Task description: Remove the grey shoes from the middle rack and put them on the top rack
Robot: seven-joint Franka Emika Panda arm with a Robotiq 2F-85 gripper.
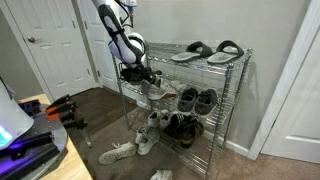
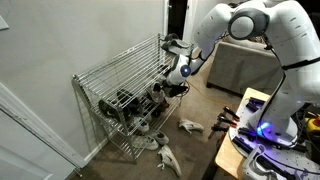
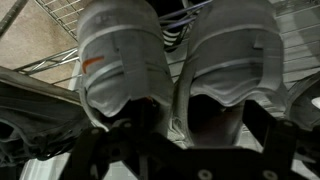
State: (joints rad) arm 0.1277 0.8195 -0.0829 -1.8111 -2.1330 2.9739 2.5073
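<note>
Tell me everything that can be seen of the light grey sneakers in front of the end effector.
The pair of light grey-white fabric low sneakers lies side by side on the chrome wire-grid middle rack, dark openings facing the wrist view. One carries a small orange logo. The black end effector sits close at their heels; it is not gripping them.

In the wrist view my gripper (image 3: 190,140) is a clear black shape with two fingers set wide apart along the near edge, and the picture's bottom cuts off its base. The jaws hold nothing. The grey shoes (image 3: 120,60) fill that view out of focus, and the top edge cuts off their far ends. In both exterior views my fingertips are too small and dark to make out.
</note>
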